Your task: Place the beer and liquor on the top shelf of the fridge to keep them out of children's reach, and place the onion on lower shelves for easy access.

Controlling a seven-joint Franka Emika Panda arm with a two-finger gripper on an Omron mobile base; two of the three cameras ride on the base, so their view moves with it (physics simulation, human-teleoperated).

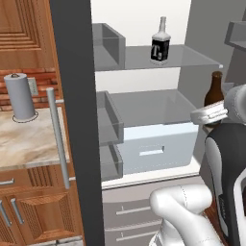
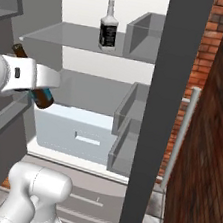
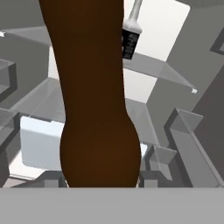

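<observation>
Because the fridge (image 1: 144, 144) stands open, its top shelf (image 1: 187, 56) shows the liquor (image 1: 160, 44) standing upright; the side bins look empty. Below that shelf and outside the fridge, the gripper (image 2: 37, 95) grips the beer (image 2: 44, 97) around its middle. Glass, rigid, probably slippery and breakable.

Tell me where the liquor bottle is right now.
The liquor stands upright on the top shelf of the open fridge, near the shelf's middle in the left base view, above the beer the arm carries.
</observation>
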